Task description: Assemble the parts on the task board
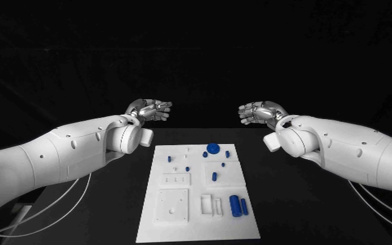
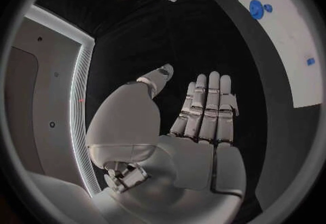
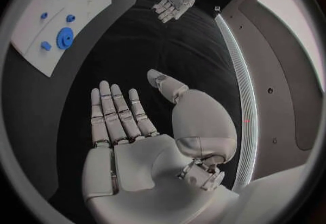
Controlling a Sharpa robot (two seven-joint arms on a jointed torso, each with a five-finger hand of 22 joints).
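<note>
The task board (image 1: 199, 199) is a flat white rectangular plate lying in the middle of the black table (image 1: 302, 211), its long axis running from the robot's body straight away toward the far edge, its short far end nearest the 2 hands. Its surface is matte and smooth, with shallow square and rectangular recesses and low raised white blocks on the near half. Small blue parts lie scattered on it: a round disc-shaped part (image 1: 213, 148) near the far end, with a smaller blue piece (image 1: 224, 154) just beside it, and 2 blue cylinders (image 1: 235, 205) lying side by side at the near right corner, their long axes parallel to the board's long sides. Several tiny blue pieces dot the middle; their shapes are too small to tell. The left hand (image 1: 150, 110) hangs above the table beyond the board's far left corner, well apart from it, released and grasping nothing; the left wrist view shows its silver fingers (image 2: 207, 110) straight and side by side, the thumb spread off. The right hand (image 1: 260, 112) hangs beyond the far right corner, likewise released and holding nothing, its fingers (image 3: 116, 112) extended with the thumb apart. Both arms are glossy white shells.
</note>
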